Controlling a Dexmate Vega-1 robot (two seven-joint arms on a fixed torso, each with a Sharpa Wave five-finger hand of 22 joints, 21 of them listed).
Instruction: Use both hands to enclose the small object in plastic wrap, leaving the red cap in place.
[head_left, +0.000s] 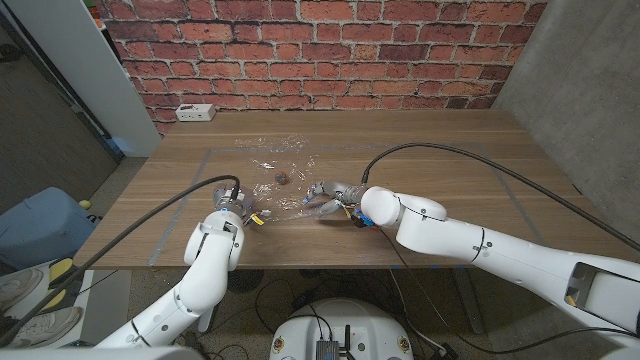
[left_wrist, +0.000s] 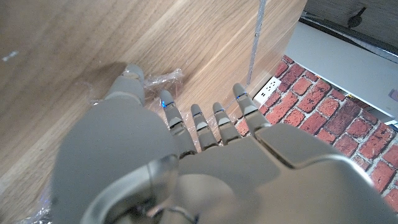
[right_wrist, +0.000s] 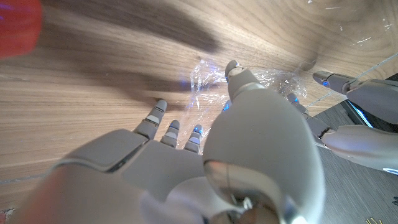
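Near the head view's centre, the thin crinkled clear plastic wrap (head_left: 290, 203) lies on the wooden desk (head_left: 450, 160) between the left hand (head_left: 243, 205) and right hand (head_left: 330, 200); their fingers (left_wrist: 202, 121) are spread, touching its edges (flimsy, clingy, likely best pinched at the rim).

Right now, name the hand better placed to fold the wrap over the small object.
Right hand, probably: its fingers already touch the plastic wrap just beside the small object. The left hand sits farther off, at the wrap's near edge.
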